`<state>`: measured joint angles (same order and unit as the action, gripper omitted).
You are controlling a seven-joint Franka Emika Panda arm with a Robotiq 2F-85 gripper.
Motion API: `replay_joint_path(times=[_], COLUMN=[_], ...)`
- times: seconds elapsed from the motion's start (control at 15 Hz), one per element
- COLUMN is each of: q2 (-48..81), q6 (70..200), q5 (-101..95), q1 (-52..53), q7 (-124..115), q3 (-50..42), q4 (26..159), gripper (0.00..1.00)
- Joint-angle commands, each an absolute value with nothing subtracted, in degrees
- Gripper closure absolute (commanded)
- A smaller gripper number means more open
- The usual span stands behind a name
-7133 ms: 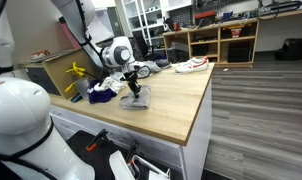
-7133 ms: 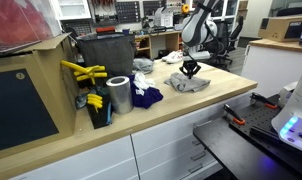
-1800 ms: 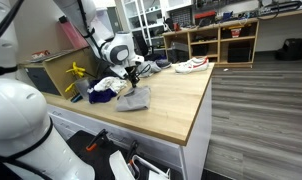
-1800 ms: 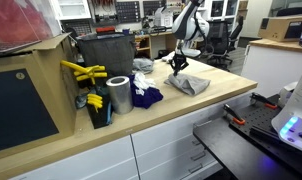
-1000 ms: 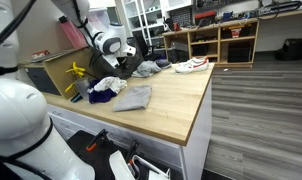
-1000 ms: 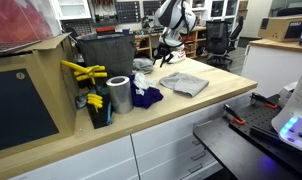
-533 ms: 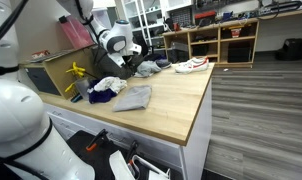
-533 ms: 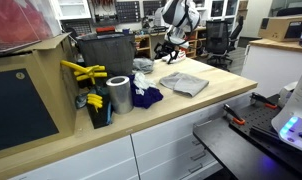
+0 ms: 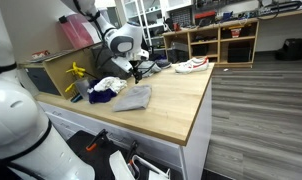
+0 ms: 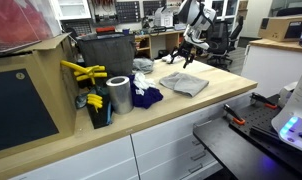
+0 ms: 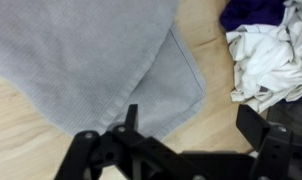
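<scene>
A grey cloth [image 9: 134, 97] [image 10: 185, 84] lies folded flat on the wooden table [image 9: 176, 105]. My gripper [image 9: 136, 68] [image 10: 184, 55] hangs open above its far edge, holding nothing and touching nothing. In the wrist view the grey cloth [image 11: 91, 55] fills the upper left, with bare wood beside it. The two dark fingers [image 11: 131, 116] stand wide apart around my gripper [image 11: 191, 122], and the grey cloth and the table show between them. A white cloth [image 11: 266, 60] and a purple cloth [image 11: 253, 12] lie crumpled to the right.
A metal can [image 10: 118, 95], yellow tools [image 10: 83, 72] and a dark bin [image 10: 106, 55] stand beyond the purple cloth [image 10: 146, 96]. A white and red shoe [image 9: 191, 65] lies at the table's far end. The table edge [image 9: 206, 110] drops to the floor.
The jaws have spread wider over the last second. The arm has swung from the clothes pile back over the grey cloth's far edge. The cloth has not moved.
</scene>
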<state>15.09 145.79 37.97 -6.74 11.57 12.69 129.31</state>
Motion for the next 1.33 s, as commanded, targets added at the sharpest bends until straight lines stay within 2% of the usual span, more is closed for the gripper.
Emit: replay_joint_path(times=[0.0, 0.47, 1.27], q2=[9.70, 7.85, 12.50], q6=[138.84, 131.85, 133.60], q5=[39.40, 32.11, 26.27], q1=[-7.57, -7.69, -9.94], q7=[19.48, 26.62, 30.57], q3=[9.66, 1.56, -2.11], q4=[133.99, 137.83, 140.04], gripper=[0.00, 0.00, 0.00])
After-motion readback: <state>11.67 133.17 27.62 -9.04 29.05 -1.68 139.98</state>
